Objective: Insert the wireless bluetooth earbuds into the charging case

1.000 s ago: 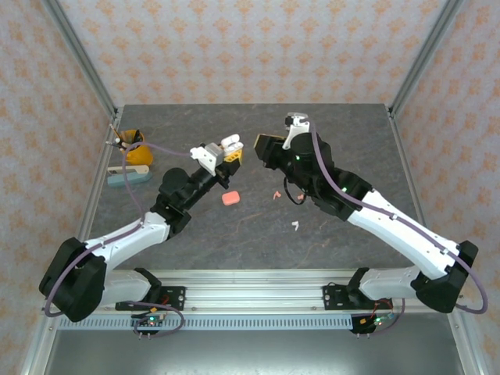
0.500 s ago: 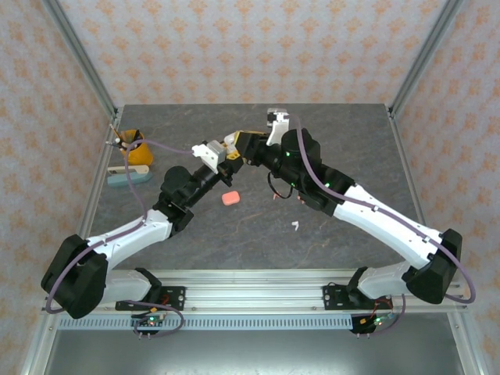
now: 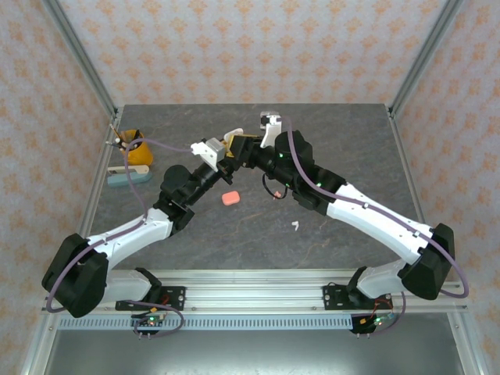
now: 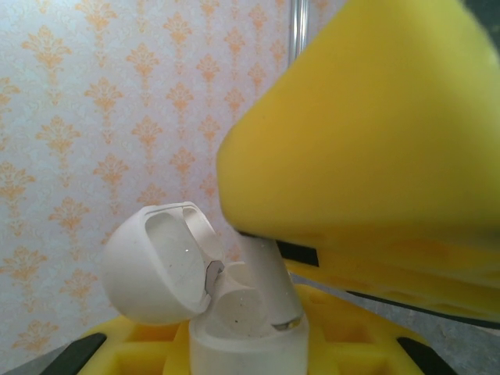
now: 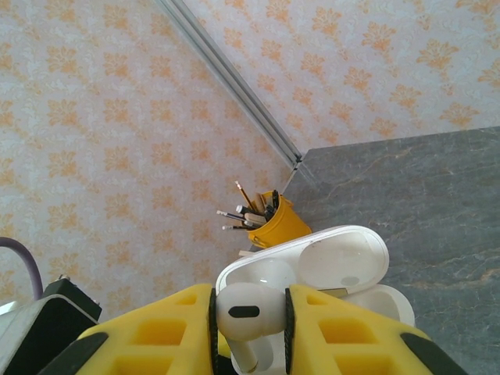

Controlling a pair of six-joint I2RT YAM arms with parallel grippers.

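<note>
Seating the earbud depends on vertical alignment. The right fingers pinch its head, part closed, with the stem near upright and its tip at the mouth of a well in the open case. The left fingers, nearly closed, clamp the case directly below the earbud, above the table.

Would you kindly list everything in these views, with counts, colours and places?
charging case: one, white, lid open, in the left gripper
held earbud: one, white, at the open case
loose earbud: one, white, on the table near the right arm
pink case: one, mid-table
pen cup: one, yellow, far left
flat item: one, pale blue, beside the cup
table: grey
left gripper: gripping the case
right gripper: gripping the earbud
</note>
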